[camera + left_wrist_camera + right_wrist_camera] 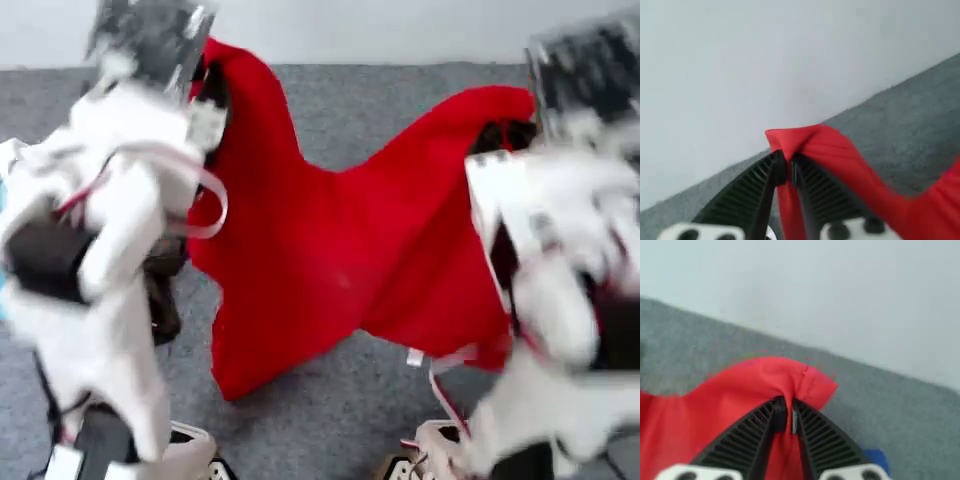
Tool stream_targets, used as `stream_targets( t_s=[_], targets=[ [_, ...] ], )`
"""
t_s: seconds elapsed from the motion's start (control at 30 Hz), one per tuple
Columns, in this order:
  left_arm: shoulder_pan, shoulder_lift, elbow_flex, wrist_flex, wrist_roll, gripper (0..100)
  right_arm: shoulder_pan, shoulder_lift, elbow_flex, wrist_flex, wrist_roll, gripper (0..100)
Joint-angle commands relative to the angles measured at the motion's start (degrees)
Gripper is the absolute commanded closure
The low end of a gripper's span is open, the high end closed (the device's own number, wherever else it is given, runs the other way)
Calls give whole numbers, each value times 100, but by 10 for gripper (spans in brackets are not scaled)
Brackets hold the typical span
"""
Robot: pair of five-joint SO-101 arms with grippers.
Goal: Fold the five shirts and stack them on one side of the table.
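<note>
A red shirt (330, 250) hangs stretched between the two arms above the grey table, its lower edge drooping toward the front. My left gripper (786, 167) is shut on one bunched corner of the red shirt (840, 155), held high at the back left (205, 95). My right gripper (786, 412) is shut on another corner of the red shirt (715, 405), at the back right (495, 140). The cloth sags in a dip between the two held corners.
The grey felt table surface (400, 110) runs back to a pale wall (380, 30). The arms' white bases (190, 450) stand at the table's front edge. A blue scrap (875, 457) shows on the table beside the right gripper.
</note>
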Motion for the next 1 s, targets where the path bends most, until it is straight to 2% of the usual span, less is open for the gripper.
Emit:
stream_targets(
  t_s=[0.0,0.13,0.33,0.47,0.6,0.77,0.97],
  targets=[
    [-484,598,453,-897,-44,987,-13,857,9,-382,79,989],
    [-818,1398,690,-1644,-44,987,-4,2062,9,-1024,88,989],
    [-870,2497,690,-2927,-35,987,-4,3776,-26,-1956,44,989],
    [-976,3349,690,-4062,-18,987,-31,4479,-35,-2484,35,989],
    [-1240,4211,602,-4809,369,987,-31,4901,-35,-2835,35,989],
    [-1626,5407,-532,-5064,721,987,-13,5332,-35,-3345,35,989],
    [-1644,6708,-2598,-4923,976,987,-22,5499,-35,-4163,53,989]
  ],
)
